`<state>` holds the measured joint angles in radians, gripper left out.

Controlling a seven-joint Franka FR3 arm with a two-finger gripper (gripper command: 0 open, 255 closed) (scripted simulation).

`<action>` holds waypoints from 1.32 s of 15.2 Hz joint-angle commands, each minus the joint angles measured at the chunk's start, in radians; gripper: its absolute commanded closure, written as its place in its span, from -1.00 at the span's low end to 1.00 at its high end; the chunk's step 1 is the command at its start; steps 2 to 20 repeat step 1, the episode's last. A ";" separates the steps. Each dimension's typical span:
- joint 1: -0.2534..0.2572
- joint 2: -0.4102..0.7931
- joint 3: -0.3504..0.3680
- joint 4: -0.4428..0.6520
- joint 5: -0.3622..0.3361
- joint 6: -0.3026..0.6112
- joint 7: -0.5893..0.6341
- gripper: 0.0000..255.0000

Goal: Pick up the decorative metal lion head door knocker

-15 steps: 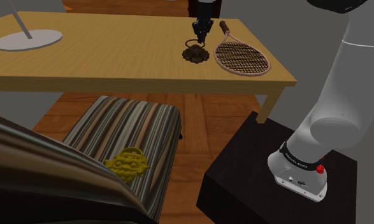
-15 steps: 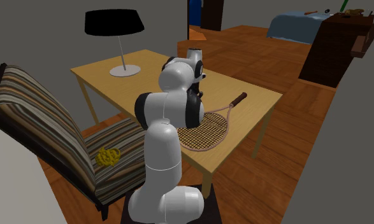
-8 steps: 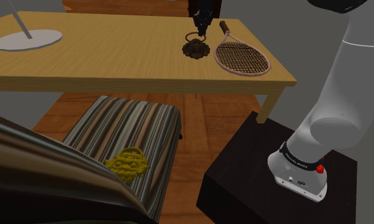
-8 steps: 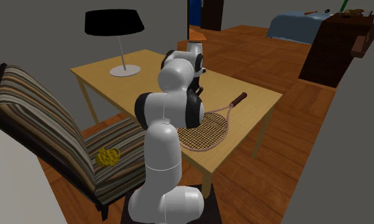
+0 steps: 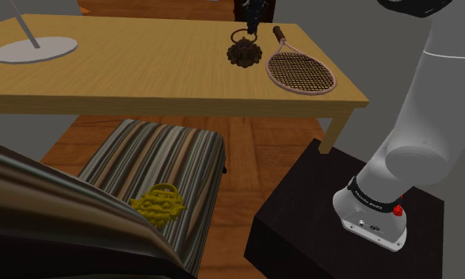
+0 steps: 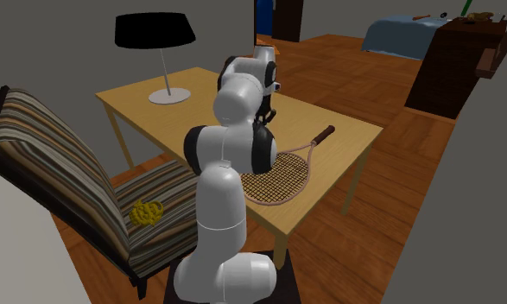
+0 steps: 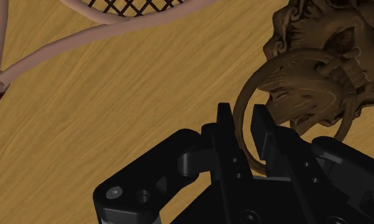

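Wood floor and a striped chair (image 5: 171, 154) carrying a yellow ornament (image 5: 161, 204) are nearest in the shoulder view, with the black stand (image 5: 302, 214) at 3 o'clock from them. Behind them is the counter (image 5: 143, 75), with a lamp base (image 5: 34, 50) far at 9 o'clock and a racket (image 5: 302, 73) near its right edge. The door knocker (image 5: 245, 53) is just at 9 o'clock from the racket head. The tool (image 5: 253, 27) stands over it, with the knocker at about 7 o'clock from the tips. In the wrist view the tool (image 7: 243, 127) is clamped on the ring (image 7: 244, 95). The lion head (image 7: 309, 92) hangs beyond the fingers, so its long axis follows the tool. I judge it is a little off the counter, so the next move is a straight rise, and the head may swing.
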<state>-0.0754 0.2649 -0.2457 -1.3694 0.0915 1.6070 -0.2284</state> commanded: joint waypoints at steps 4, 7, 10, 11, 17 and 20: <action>-0.001 0.002 0.000 0.010 0.000 -0.008 0.000 1.00; -0.001 0.002 0.000 0.010 0.000 -0.008 0.000 1.00; -0.001 0.002 0.000 0.010 0.000 -0.008 0.000 1.00; -0.001 0.002 0.000 0.010 0.000 -0.008 0.000 1.00; -0.001 0.002 0.000 0.010 0.000 -0.008 0.000 1.00; -0.001 0.002 0.000 0.010 0.000 -0.008 0.000 1.00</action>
